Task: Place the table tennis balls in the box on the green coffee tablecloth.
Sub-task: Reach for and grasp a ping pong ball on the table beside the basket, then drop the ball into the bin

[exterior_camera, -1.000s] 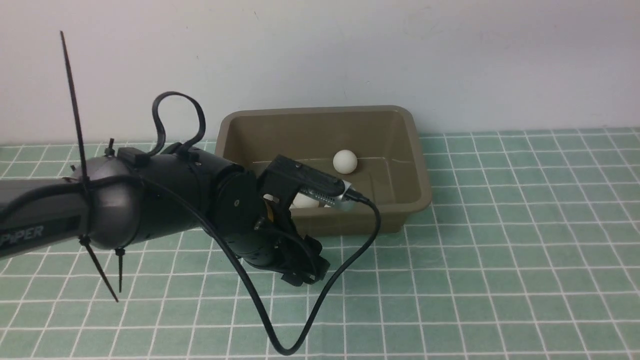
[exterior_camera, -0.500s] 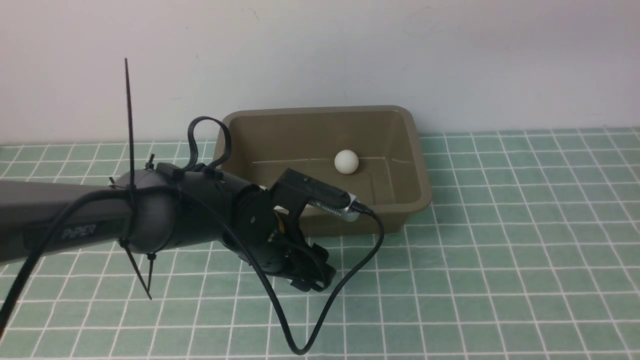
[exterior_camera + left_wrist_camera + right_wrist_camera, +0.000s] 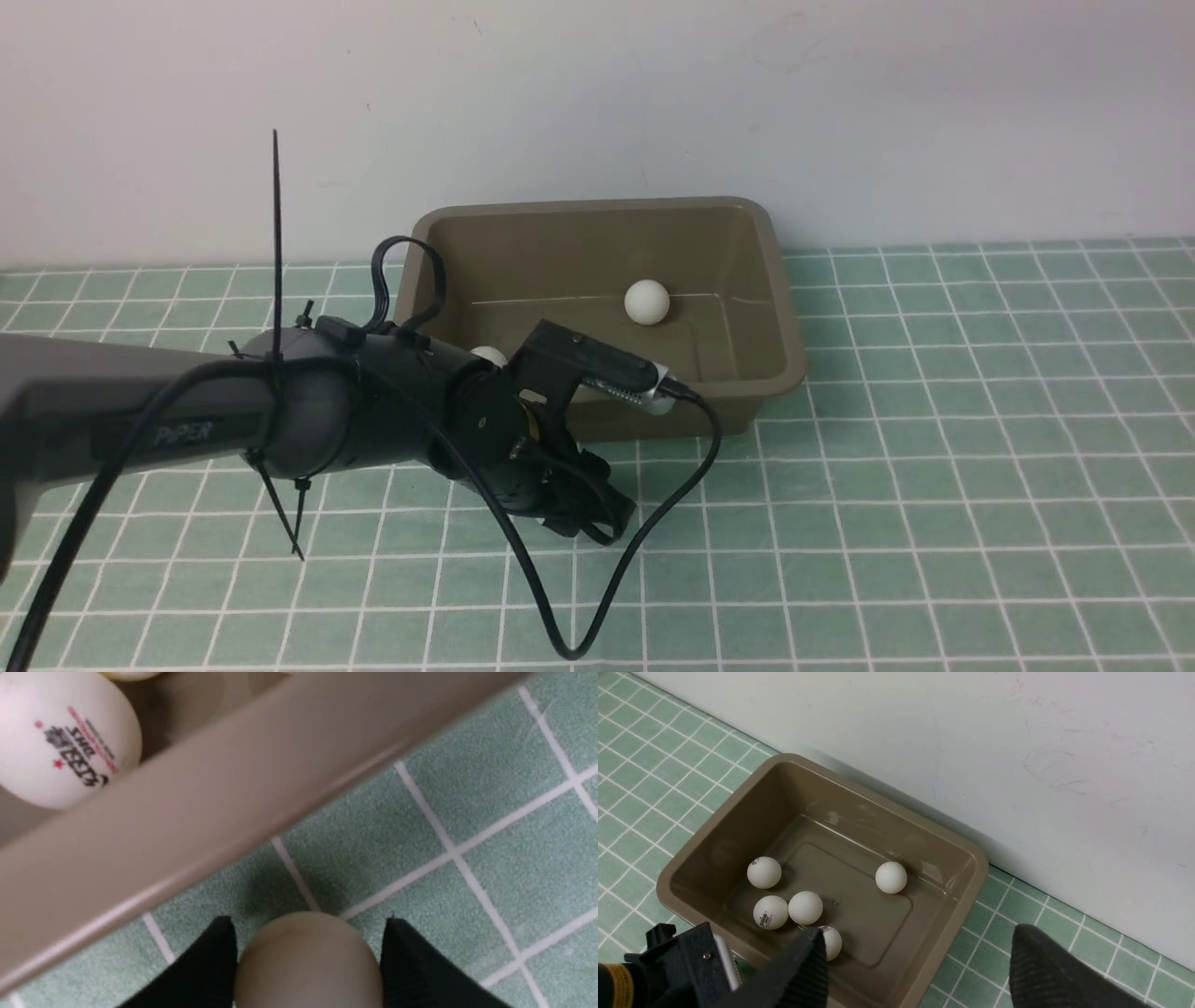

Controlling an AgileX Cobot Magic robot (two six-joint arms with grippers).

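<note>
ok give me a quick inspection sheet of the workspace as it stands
surface: green checked tablecloth, lying flat
job's things: box upright on the cloth with five balls inside; sixth ball on the cloth just outside the box's wall
clutter: nothing seen
grippers: left gripper astride the sixth ball, firm grip not certain; right gripper open, empty
cables: black cable loops from the left wrist down onto the cloth; cable ties stick out of the left arm
surroundings: plain pale wall behind the box

Seemingly gripped ball (image 3: 306, 961) cut off.

Five balls (image 3: 805, 907) in box (image 3: 738, 830), sixth ball (image 3: 306, 956) outside
</note>
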